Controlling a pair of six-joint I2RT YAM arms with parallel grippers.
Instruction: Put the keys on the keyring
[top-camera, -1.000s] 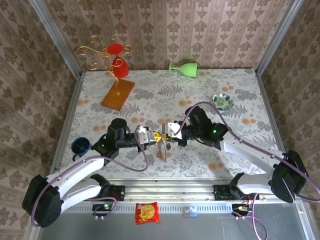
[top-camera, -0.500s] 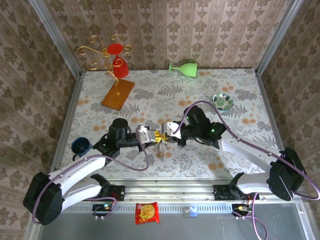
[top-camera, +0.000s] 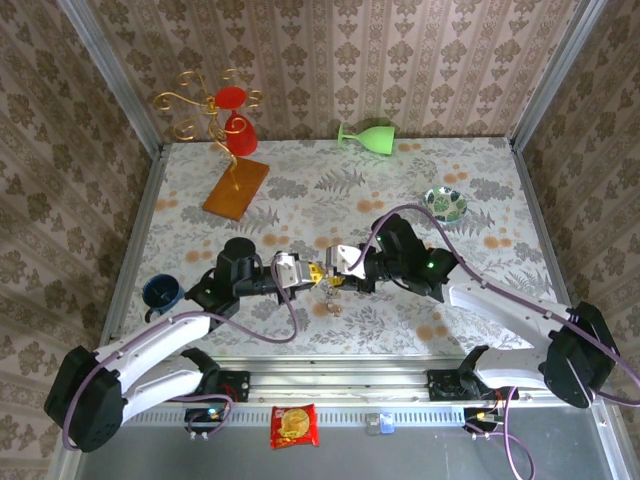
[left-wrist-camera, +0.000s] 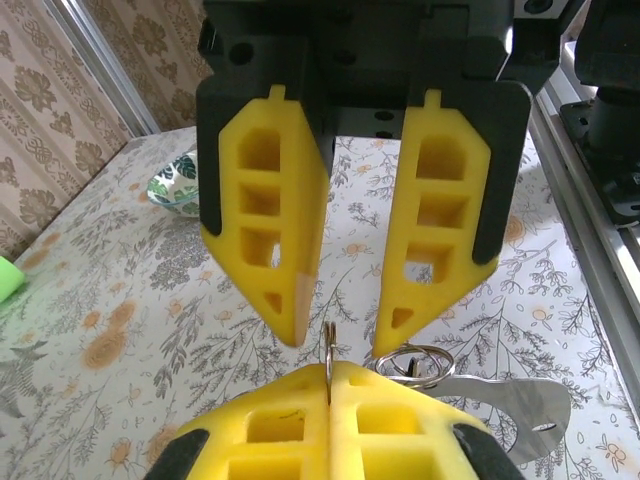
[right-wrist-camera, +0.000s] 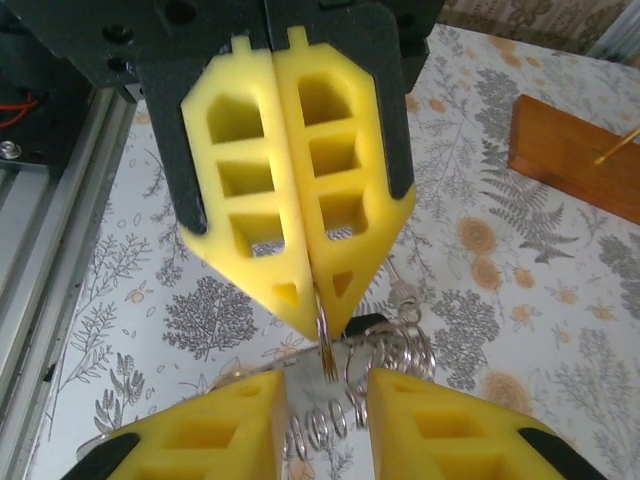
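My left gripper (left-wrist-camera: 330, 368) is shut on the keyring (left-wrist-camera: 328, 345), a thin metal ring seen edge-on that sticks out past its tips. Smaller wire rings (left-wrist-camera: 415, 362) and a flat metal blade (left-wrist-camera: 520, 405) hang beside it. In the right wrist view the keyring (right-wrist-camera: 325, 345) juts from the left gripper (right-wrist-camera: 320, 320), with a coiled spring, loops and a key's black head (right-wrist-camera: 366, 323) behind. My right gripper (right-wrist-camera: 328, 385) is open, its fingers either side of the ring without touching it. From above, both grippers (top-camera: 312, 272) (top-camera: 336, 268) meet nose to nose over the table's middle.
A green-patterned dish (top-camera: 445, 204) sits at the right, a green goblet (top-camera: 367, 134) lies at the back, and a wooden stand (top-camera: 236, 188) with gold hooks and a red goblet is back left. A blue mug (top-camera: 160, 292) is at the left edge; a snack packet (top-camera: 295, 425) lies on the front rail.
My right gripper was shut and has opened, letting go of the ring. The left gripper loosened briefly and is shut again. The hanging bundle has shifted a little beneath them.
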